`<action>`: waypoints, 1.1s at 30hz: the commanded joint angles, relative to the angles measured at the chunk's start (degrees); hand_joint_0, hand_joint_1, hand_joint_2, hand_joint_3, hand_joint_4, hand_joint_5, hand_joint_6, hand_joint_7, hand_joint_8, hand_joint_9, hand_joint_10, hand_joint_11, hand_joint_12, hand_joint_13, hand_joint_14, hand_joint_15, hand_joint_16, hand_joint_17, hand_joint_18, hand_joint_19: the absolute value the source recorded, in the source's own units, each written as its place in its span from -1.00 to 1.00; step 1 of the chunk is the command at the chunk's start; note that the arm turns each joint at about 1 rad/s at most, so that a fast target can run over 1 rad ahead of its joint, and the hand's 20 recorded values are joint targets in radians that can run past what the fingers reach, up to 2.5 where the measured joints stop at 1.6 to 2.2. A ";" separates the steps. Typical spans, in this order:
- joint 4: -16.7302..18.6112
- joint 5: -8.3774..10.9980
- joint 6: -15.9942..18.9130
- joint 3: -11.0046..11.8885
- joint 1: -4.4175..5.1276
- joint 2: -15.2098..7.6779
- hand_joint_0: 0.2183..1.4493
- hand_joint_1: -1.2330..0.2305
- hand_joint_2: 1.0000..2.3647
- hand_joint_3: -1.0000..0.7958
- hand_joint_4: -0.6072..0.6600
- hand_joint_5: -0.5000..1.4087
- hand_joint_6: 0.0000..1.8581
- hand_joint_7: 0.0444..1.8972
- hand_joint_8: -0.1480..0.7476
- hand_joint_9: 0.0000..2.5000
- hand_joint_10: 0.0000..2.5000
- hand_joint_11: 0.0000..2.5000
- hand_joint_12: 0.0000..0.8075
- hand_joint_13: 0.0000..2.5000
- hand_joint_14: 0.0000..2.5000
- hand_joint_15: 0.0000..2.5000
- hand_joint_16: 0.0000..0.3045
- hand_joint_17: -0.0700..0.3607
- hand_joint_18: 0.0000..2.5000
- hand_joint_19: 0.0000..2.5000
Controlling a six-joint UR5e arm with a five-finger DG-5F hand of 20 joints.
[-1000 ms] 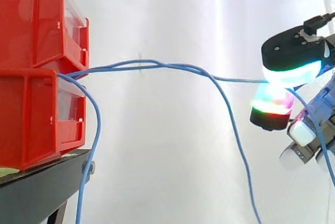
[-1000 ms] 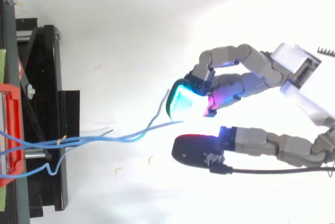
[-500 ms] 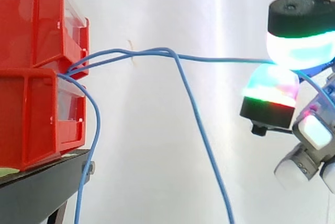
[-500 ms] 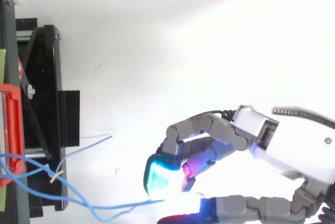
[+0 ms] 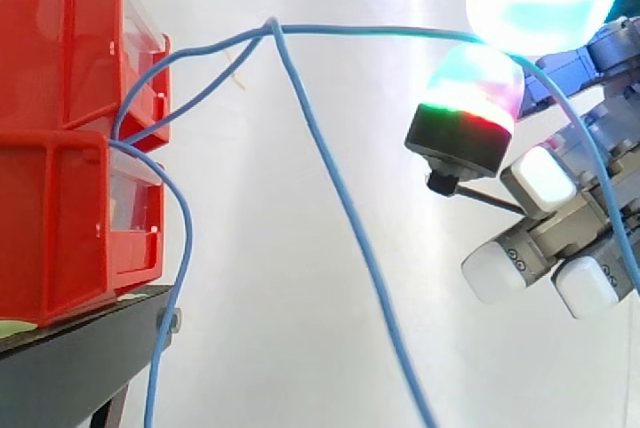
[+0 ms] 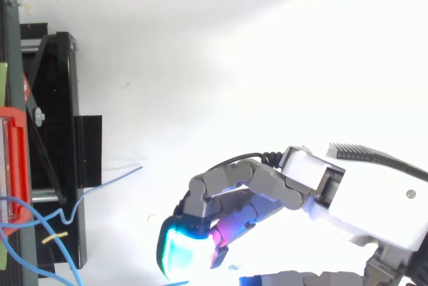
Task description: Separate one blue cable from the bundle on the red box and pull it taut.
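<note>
Several blue cables come out between the two stacked red bins point(image 5: 60, 228) at the left of the side view. One blue cable point(image 5: 370, 30) rises to a bend and runs nearly level to my hand point(image 5: 580, 238) at the upper right. The hand is shut on it, pinching it between a cyan-glowing pad point(image 5: 540, 8) and a green-and-red pad point(image 5: 470, 98). A second strand point(image 5: 340, 208) hangs steeply down from the bend. A third point(image 5: 187, 238) droops beside the lower bin. From above, the hand point(image 6: 307, 179) is at the lower middle, and cable loops point(image 6: 110, 180) lie at the lower left.
The bins stand on a black stand point(image 5: 70, 368) at the left, seen from above as a black frame point(image 6: 53, 99) with a red bin edge point(image 6: 13, 166). A white curtain backs the scene.
The hand has risen in the side view and moved toward the lower edge of the top view, keeping its pinch. The held cable now runs higher and straighter; the bend has moved up and left.
</note>
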 commanded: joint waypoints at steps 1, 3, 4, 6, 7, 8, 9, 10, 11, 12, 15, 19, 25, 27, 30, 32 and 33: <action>0.06 -0.07 -0.01 0.02 -0.01 0.00 -0.48 -0.36 -0.94 0.03 0.06 -0.57 -0.05 0.21 0.16 -0.16 -0.99 -0.59 0.10 -0.39 -0.99 -0.78 -0.63 -0.08 -0.36 -0.79; 0.06 -0.07 -0.01 0.02 -0.01 0.00 -0.48 -0.36 -0.94 0.03 0.07 -0.57 -0.05 0.21 0.16 -0.16 -0.99 -0.60 0.10 -0.40 -0.99 -0.78 -0.63 -0.08 -0.36 -0.79; 0.06 -0.07 -0.01 -0.07 -0.01 0.00 -0.48 -0.37 -0.93 0.03 0.07 -0.57 -0.05 0.21 0.16 -0.16 -0.99 -0.59 0.10 -0.40 -0.99 -0.78 -0.63 -0.08 -0.36 -0.79; 0.06 -0.07 -0.01 0.02 0.07 0.00 -0.48 -0.37 -0.93 0.03 0.07 -0.57 -0.05 0.22 0.17 -0.16 -0.99 -0.59 0.10 -0.40 -0.99 -0.78 -0.63 -0.08 -0.36 -0.79; 0.06 -0.07 -0.01 -0.07 -0.01 0.00 -0.49 -0.36 -0.93 0.03 0.07 -0.57 -0.05 0.20 0.17 -0.16 -0.99 -0.60 0.10 -0.40 -0.99 -0.78 -0.63 -0.08 -0.36 -0.79; 0.06 -0.07 -0.01 0.02 -0.01 0.00 -0.49 -0.37 -0.93 0.03 0.07 -0.57 -0.05 0.21 0.16 -0.15 -0.99 -0.60 0.10 -0.39 -0.99 -0.78 -0.63 -0.08 -0.36 -0.79; 0.06 -0.07 -0.01 0.02 -0.01 0.00 -0.49 -0.36 -0.92 0.03 0.07 -0.57 -0.05 0.21 0.17 -0.16 -0.99 -0.60 0.10 -0.39 -0.99 -0.78 -0.63 -0.08 -0.35 -0.79; 0.06 -0.07 -0.01 0.02 -0.01 0.00 -0.49 -0.36 -0.92 0.03 0.07 -0.57 -0.05 0.21 0.16 -0.16 -0.99 -0.59 0.10 -0.39 -0.99 -0.78 -0.62 -0.08 -0.35 -0.79; 0.06 -0.07 -0.01 0.02 -0.01 0.00 -0.49 -0.36 -0.92 0.03 0.07 -0.57 -0.05 0.21 0.16 -0.15 -0.99 -0.60 0.10 -0.39 -0.99 -0.78 -0.62 -0.08 -0.35 -0.79; 0.06 -0.07 -0.01 0.02 -0.01 0.00 -0.49 -0.36 -0.91 0.03 0.07 -0.57 -0.05 0.21 0.17 -0.15 -0.99 -0.59 0.10 -0.39 -0.99 -0.78 -0.62 -0.08 -0.35 -0.79; 0.06 -0.07 -0.01 0.02 -0.01 0.00 -0.50 -0.37 -0.89 0.02 0.06 -0.57 -0.05 0.21 0.17 -0.15 -0.99 -0.60 0.10 -0.39 -0.99 -0.78 -0.62 -0.08 -0.35 -0.79; 0.06 -0.07 -0.01 0.02 -0.01 0.00 -0.50 -0.36 -0.89 0.03 0.06 -0.57 -0.05 0.21 0.17 -0.15 -0.99 -0.59 0.11 -0.39 -0.99 -0.78 -0.62 -0.08 -0.35 -0.80; 0.06 -0.07 -0.01 0.02 -0.01 0.00 -0.50 -0.37 -0.88 0.02 0.06 -0.57 -0.05 0.21 0.17 -0.15 -0.99 -0.59 0.11 -0.39 -0.99 -0.78 -0.62 -0.08 -0.35 -0.79; 0.06 -0.07 -0.01 -0.07 -0.01 0.00 -0.50 -0.37 -0.88 0.03 0.06 -0.56 -0.04 0.20 0.17 -0.15 -0.99 -0.60 0.10 -0.39 -0.99 -0.78 -0.62 -0.08 -0.35 -0.79; 0.06 -0.07 -0.01 -0.07 -0.01 0.00 -0.52 -0.36 -0.81 0.04 0.05 -0.56 -0.04 0.21 0.17 -0.15 -0.99 -0.59 0.11 -0.39 -0.99 -0.77 -0.62 -0.07 -0.35 -0.80; 0.06 -0.07 -0.01 0.02 -0.01 0.00 -0.54 -0.34 -0.73 0.04 0.03 -0.56 -0.04 0.21 0.19 -0.14 -0.99 -0.60 0.12 -0.38 -0.99 -0.77 -0.62 -0.07 -0.34 -0.80; 0.06 -0.07 -0.01 -0.07 -0.01 0.00 -0.55 -0.34 -0.69 0.03 0.03 -0.56 -0.04 0.22 0.19 -0.14 -0.99 -0.60 0.12 -0.38 -0.99 -0.76 -0.62 -0.07 -0.34 -0.80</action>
